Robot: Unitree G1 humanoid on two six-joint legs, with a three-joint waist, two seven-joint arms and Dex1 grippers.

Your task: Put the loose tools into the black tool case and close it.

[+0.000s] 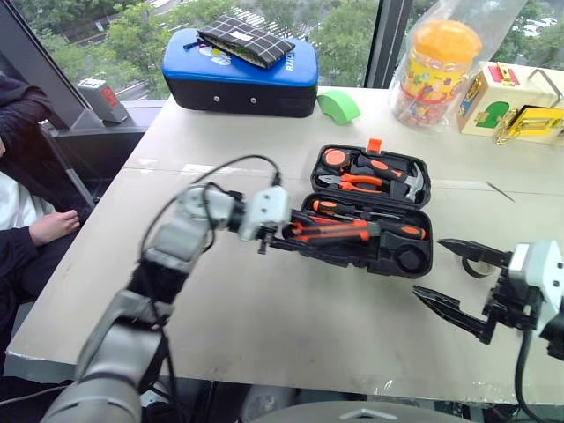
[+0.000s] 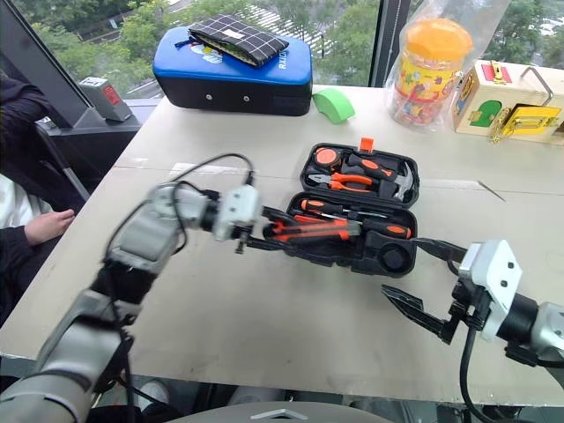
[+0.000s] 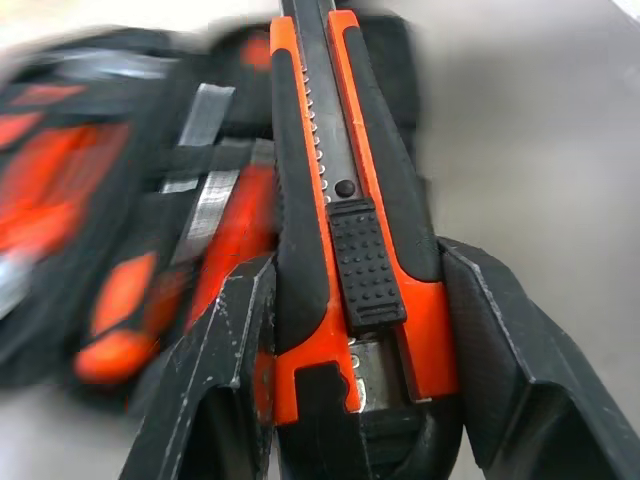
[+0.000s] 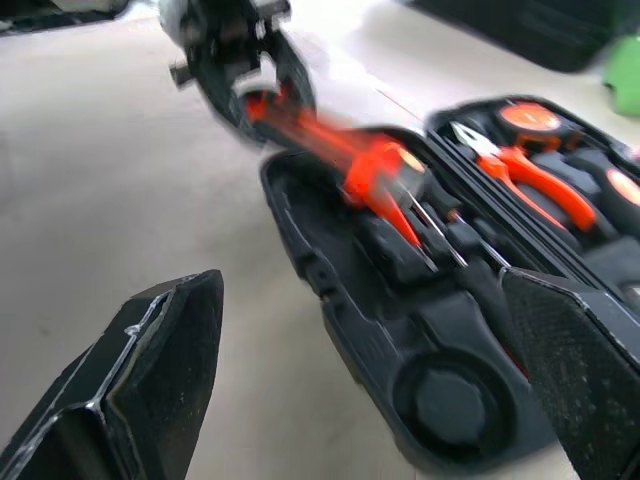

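Observation:
The black tool case (image 1: 414, 261) lies open at mid-table, its orange latch at the far edge. My left gripper (image 1: 287, 234) is shut on the orange-black utility knife (image 3: 340, 200). It holds the knife roughly level over the case's near half, the blade end pointing into the case. Screwdrivers (image 1: 352, 210) lie in recesses of that half. The far half holds pliers (image 1: 357, 182) and a hammer. My right gripper (image 1: 429, 267) stands open and empty right of the case, near the table's front edge. A small dark ring, maybe the black tape roll (image 1: 477, 269), lies just behind its upper finger.
The larger blue-topped case (image 1: 238, 75) with a checked pouch on it stands at the back. A green arch-shaped block (image 1: 339, 106), an orange-lidded jar (image 1: 436, 75) and a wooden toy box (image 1: 511, 106) line the far right. A person's hand (image 1: 53, 225) rests at the table's left edge.

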